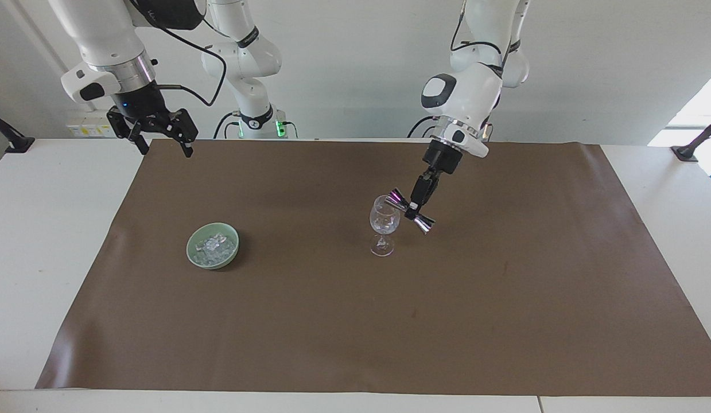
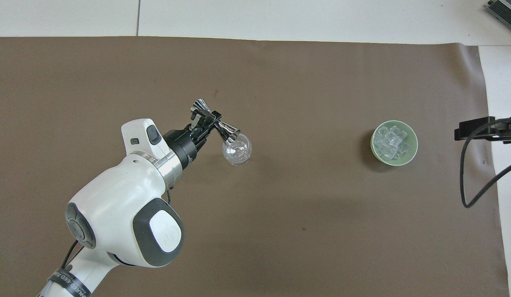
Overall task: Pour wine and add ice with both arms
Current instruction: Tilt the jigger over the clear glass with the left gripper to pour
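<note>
On the counter (image 1: pixel 57 258), w/ a brown mat (image 1: pixel 504 321): 1 stemmed glass (image 1: pixel 383 226), upright, 1 green bowl (image 1: pixel 213 245) toward the right arm's end, well apart from the glass. Ice (image 2: pixel 390 142) heaped in the bowl, several chunks; glass maybe holds a few too, hard to tell. 1 metal jigger (image 1: pixel 410 210), 2 arms. Left end effector (image 1: pixel 415 207) angled down, clamped on the jigger's waist, jigger tilted w/ one cup at the glass rim. Right end effector (image 1: pixel 159 136) waits over the counter's edge by the mat corner, fingers apart, nothing in them.
</note>
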### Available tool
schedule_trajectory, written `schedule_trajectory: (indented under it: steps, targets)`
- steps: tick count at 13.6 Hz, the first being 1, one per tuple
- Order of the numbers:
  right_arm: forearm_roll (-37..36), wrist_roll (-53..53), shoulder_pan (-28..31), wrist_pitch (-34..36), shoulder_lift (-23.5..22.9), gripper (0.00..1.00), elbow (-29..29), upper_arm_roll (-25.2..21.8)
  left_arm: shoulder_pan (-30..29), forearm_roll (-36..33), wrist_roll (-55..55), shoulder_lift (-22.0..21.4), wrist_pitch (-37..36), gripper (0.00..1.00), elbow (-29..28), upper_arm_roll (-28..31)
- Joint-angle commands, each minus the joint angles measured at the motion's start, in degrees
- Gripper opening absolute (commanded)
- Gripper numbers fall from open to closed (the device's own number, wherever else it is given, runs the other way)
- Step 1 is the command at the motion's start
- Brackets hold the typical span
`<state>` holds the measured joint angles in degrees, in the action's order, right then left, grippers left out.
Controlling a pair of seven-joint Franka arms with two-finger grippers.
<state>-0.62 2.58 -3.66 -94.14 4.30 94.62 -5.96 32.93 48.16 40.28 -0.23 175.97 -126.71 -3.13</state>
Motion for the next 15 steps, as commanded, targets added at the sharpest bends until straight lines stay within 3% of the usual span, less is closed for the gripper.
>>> schedule_trajectory:
  steps: [1, 8, 15]
  targets:
    - [0.8, -1.4, 0.1, 0.8, 1.1, 1.00, 0.8, 0.1, 0.5, -6.7, -0.8, 1.0, 0.3, 0.00, 1.1, 0.9]
    - [0.8, -1.5, 0.1, 0.8, 1.1, 1.00, 0.8, 0.1, 0.2, -9.9, -0.8, 1.5, 0.2, 0.00, 1.5, 1.2]
    - [0.8, -1.4, 0.1, 0.7, 1.1, 1.00, 0.8, 0.1, 0.1, -19.1, -1.3, 1.5, -0.1, 0.00, 1.3, 1.3]
